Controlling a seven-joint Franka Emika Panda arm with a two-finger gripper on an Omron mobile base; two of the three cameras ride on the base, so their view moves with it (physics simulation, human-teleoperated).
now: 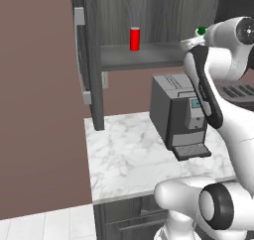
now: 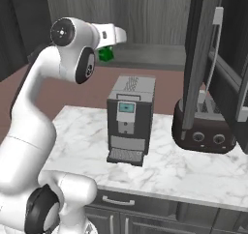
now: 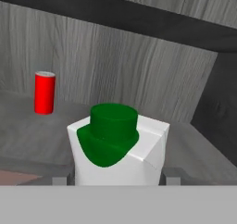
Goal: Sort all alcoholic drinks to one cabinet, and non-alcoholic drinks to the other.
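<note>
Dark grey wood grain is what I see most of: the open wall cabinet (image 1: 149, 16) with its back panel and a shelf (image 1: 144, 58) running across above the desk. Its door (image 2: 201, 59) stands swung open on the right of the right base view, a long silver bar handle (image 2: 214, 49) on it. To the left in the left base view there is a flat brownish-red wall (image 1: 39, 100). Below the shelf lies the white marble desk (image 1: 124, 159), veined with grey, carrying a grey coffee machine (image 2: 128, 119) and, further right, a dark toaster (image 2: 203, 129) partly behind the door. My hand (image 3: 115, 179) is up at shelf height with its fingers on either side of the green-and-white bottle (image 3: 118, 146), closed against its sides; the bottle is upright with its green cap on top, though I cannot tell if its base touches the shelf. The small red can (image 1: 134, 38) stands upright on the shelf, well apart to the left of the bottle.
</note>
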